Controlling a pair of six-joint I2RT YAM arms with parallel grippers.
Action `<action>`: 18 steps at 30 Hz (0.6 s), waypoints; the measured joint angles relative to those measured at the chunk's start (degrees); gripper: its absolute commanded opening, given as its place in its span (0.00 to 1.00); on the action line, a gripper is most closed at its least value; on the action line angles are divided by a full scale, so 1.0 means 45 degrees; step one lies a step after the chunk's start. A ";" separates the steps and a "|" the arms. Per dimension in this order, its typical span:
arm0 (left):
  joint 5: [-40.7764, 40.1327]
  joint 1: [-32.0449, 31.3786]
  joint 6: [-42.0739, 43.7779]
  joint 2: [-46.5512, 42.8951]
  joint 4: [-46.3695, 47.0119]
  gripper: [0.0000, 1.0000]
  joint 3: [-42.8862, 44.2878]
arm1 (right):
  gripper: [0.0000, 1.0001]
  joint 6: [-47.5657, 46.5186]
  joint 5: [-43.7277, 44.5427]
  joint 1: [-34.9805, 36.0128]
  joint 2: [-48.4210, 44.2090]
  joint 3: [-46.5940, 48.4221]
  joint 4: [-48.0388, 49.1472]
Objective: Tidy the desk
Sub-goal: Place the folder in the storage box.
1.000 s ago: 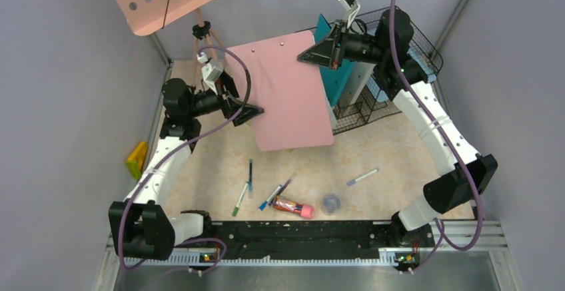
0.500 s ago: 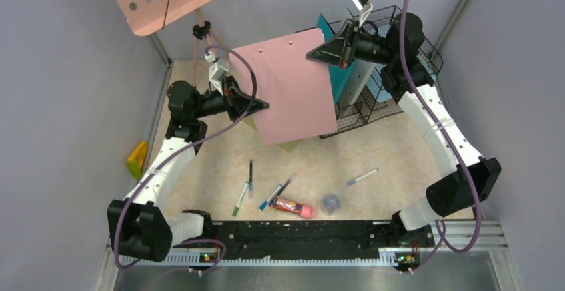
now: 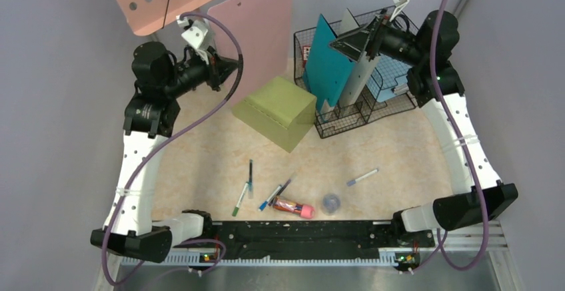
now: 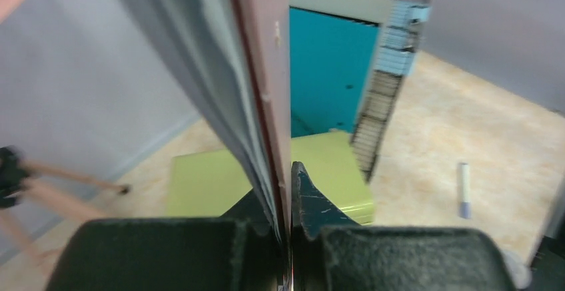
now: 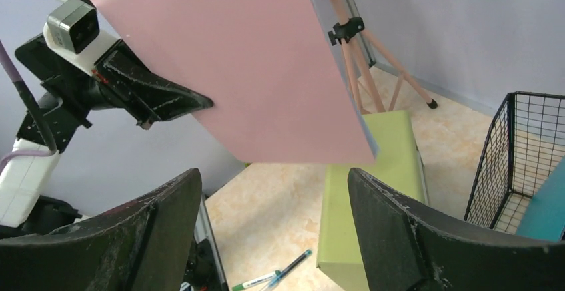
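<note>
Now L gripper [image 3: 233,68] pinches pink board [image 3: 260,38] aloft — R gripper [image 5: 272,178] agape.

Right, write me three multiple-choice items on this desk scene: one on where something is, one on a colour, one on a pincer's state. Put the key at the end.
1. The teal folder is:
A. flat on a chair
B. upright in the wire rack
C. on a shelf

2. The board held by the left pincer is:
A. yellow
B. black
C. pink

3. The right pincer is:
A. open and empty
B. shut on a cup
C. shut on a cable

Key:
1 B, as the overhead view shows the folder standing on edge between the rack's dividers.
2 C, as the board shows pink in both the overhead and the right wrist view.
3 A, as its own camera shows the two fingers wide apart with nothing between them.
</note>
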 measured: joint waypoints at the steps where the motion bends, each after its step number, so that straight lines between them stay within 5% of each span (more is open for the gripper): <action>1: -0.0738 -0.0005 0.0379 0.0000 -0.0476 0.00 0.0355 | 0.80 0.0029 0.0063 -0.0058 -0.0063 0.0000 -0.0049; 7: -0.5537 -0.1112 0.2861 0.0005 -0.1967 0.00 0.0874 | 0.80 0.0942 0.0073 -0.0126 -0.0272 -0.0034 0.0253; 18: -1.4523 -0.6499 0.9233 -0.0073 -0.0811 0.00 -0.2176 | 0.81 0.3429 -0.0087 -0.0126 -0.0262 -0.1423 0.2123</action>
